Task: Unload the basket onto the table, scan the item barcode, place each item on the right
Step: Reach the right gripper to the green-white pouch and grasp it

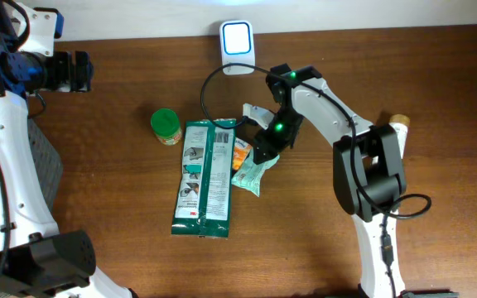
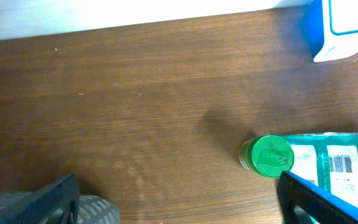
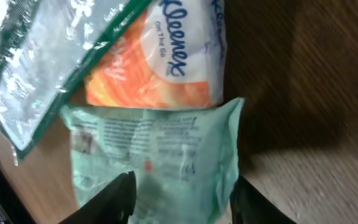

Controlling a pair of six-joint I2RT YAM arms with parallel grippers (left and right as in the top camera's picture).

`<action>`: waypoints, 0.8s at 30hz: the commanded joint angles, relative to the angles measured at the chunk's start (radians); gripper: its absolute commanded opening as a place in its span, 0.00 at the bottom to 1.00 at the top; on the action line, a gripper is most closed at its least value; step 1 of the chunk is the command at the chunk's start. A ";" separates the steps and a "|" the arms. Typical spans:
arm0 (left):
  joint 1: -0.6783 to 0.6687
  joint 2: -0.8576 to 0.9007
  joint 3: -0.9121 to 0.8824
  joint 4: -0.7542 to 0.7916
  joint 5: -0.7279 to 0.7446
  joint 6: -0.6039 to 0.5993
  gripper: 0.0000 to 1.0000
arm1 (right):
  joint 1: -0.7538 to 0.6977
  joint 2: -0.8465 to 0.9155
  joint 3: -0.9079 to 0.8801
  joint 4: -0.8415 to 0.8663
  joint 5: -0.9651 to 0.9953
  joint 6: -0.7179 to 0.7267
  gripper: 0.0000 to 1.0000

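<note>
A pale green wipes packet [image 3: 154, 155] lies flat on the table, printed side up, below an orange Kleenex pack [image 3: 160, 62]. My right gripper [image 3: 182, 199] is down over the packet's near end. One finger [image 3: 114, 199] rests over the packet's face and the other sits at its right edge; the jaws stand apart with the packet between them. From overhead, the right gripper [image 1: 263, 153] is at the packet [image 1: 248, 176]. The white scanner [image 1: 236, 39] with a lit blue window stands at the table's back edge. My left gripper [image 1: 79, 72] is open and empty at the far left.
A long green-and-white bag [image 1: 205, 178] lies left of the packet, overlapping the Kleenex pack [image 1: 240, 151]. A green-lidded jar [image 1: 166, 126] stands beside the bag's top. A black cable [image 1: 208, 83] loops from my right arm. In the left wrist view the jar [image 2: 271, 155] and the scanner [image 2: 344, 28] appear.
</note>
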 commanded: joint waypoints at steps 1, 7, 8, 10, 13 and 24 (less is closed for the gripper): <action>0.002 -0.010 0.006 0.002 0.004 0.015 0.99 | 0.008 0.047 -0.004 0.003 -0.019 -0.013 0.33; 0.002 -0.010 0.006 0.002 0.004 0.015 0.99 | -0.004 0.046 0.051 -0.086 -0.020 -0.009 0.04; 0.002 -0.010 0.006 0.002 0.004 0.015 0.99 | -0.010 0.046 0.082 -0.124 -0.024 -0.009 0.04; 0.002 -0.010 0.006 0.002 0.004 0.015 0.99 | -0.026 0.046 0.158 -0.193 -0.030 0.029 0.04; 0.002 -0.010 0.006 0.002 0.004 0.016 0.99 | -0.064 0.035 0.318 -0.279 -0.019 0.174 0.04; 0.002 -0.010 0.006 0.002 0.004 0.015 0.99 | -0.150 0.007 0.254 -0.244 0.329 0.869 0.04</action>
